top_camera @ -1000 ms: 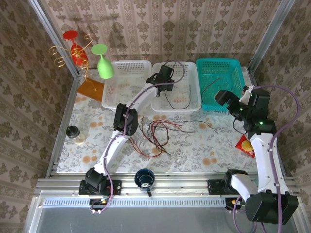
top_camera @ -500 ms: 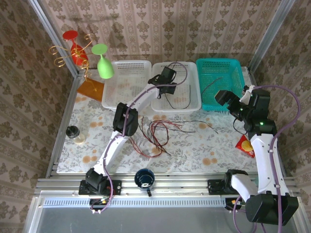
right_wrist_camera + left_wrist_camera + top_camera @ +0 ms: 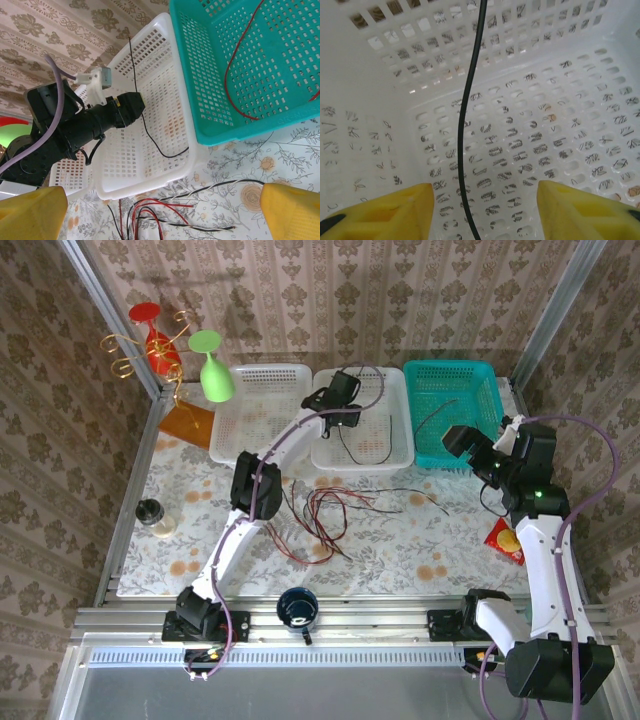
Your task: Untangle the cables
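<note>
So the black cable (image 3: pixel 465 125) is in the middle white basket (image 3: pixel 395 458). It runs down between the fingers of the left claw (image 3: pixel 482 212), which are well apart and not pinching it. Its lower end curls on the basket floor. Looks to me like the drop-off step for this one.

The rest of the cables (image 3: pixel 325 512), red, black and a twisted pair, sit in a loose tangle on the desk (image 3: pixel 200 540), just in front of the baskets.

Next move, I'd guess: lift the left arm straight up so it doesn't drag the black cable back out. Then go for a single strand at the edge of the tangle. They're thin and overlap, so it needs a clean pinch and a slow pull.

The right claw (image 3: pixel 161 212) is wide open, holding nothing, near the teal basket (image 3: pixel 412 420). That one has one red cable (image 3: pixel 226 80) in it. The left white basket (image 3: pixel 255 375) looks bare.
</note>
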Robot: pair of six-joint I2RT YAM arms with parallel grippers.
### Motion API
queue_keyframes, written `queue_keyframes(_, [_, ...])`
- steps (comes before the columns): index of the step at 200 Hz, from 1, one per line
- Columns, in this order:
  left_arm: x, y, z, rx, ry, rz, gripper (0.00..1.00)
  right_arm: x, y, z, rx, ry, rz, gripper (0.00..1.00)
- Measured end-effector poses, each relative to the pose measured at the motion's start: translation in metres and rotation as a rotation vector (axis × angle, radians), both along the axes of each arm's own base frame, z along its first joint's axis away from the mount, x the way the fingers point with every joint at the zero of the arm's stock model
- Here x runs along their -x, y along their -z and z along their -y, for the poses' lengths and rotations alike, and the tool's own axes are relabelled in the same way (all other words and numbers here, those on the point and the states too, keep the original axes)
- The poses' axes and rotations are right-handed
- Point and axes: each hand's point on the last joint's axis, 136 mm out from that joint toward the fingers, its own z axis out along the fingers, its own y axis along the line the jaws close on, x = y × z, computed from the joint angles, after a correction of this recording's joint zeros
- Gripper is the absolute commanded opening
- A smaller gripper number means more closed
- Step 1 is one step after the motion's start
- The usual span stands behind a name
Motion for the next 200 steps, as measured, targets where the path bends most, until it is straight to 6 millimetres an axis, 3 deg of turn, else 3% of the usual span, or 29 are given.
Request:
queue_keyframes(111, [-0.007, 0.023, 0.004, 0.049, 0.012, -0.039, 0.68, -0.004, -0.002, 0.001, -0.001, 0.000, -0.001, 1.00])
queue_keyframes(148, [-0.008, 0.025, -0.001, 0.056, -0.010, -0.053, 0.45, -0.005, -0.003, 0.001, -0.001, -0.001, 0.001, 1.00])
queue_keyframes(176, [-0.010, 0.028, -0.006, 0.054, -0.017, -0.062, 0.41, -0.005, -0.004, 0.000, -0.001, -0.003, 0.006, 1.00])
queue_keyframes(200, [-0.009, 0.028, -0.005, 0.061, -0.017, -0.068, 0.32, -0.006, -0.003, 0.000, -0.001, -0.003, 0.005, 1.00])
